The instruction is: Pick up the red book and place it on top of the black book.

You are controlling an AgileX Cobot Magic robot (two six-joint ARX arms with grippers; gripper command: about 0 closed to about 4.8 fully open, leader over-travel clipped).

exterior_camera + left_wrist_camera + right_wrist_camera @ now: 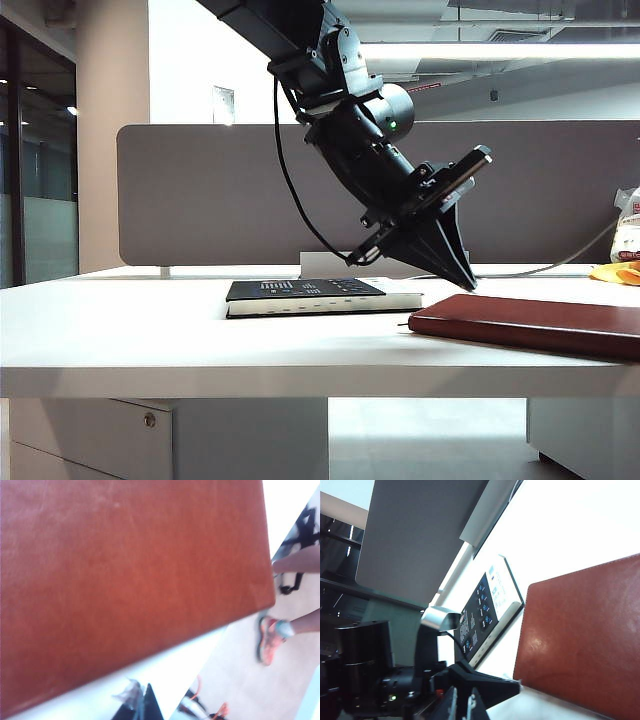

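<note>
Right now what matters to me is where the red book (530, 322) lies from the left gripper (468, 278): to the right of it. In the exterior view the fingers point down near the book's left end, which is the end nearest the black book (310, 292). Side-on, I cannot tell how wide those jaws stand, but they carry nothing. The red book lies flat on the table (150, 330), with its long axis running left to right in that view. The black book sits apart from it, to the left and a little further back. The right gripper (462, 705) hangs back with its tips nearly together and empty, so I judge the left arm better placed for the pick
</note>
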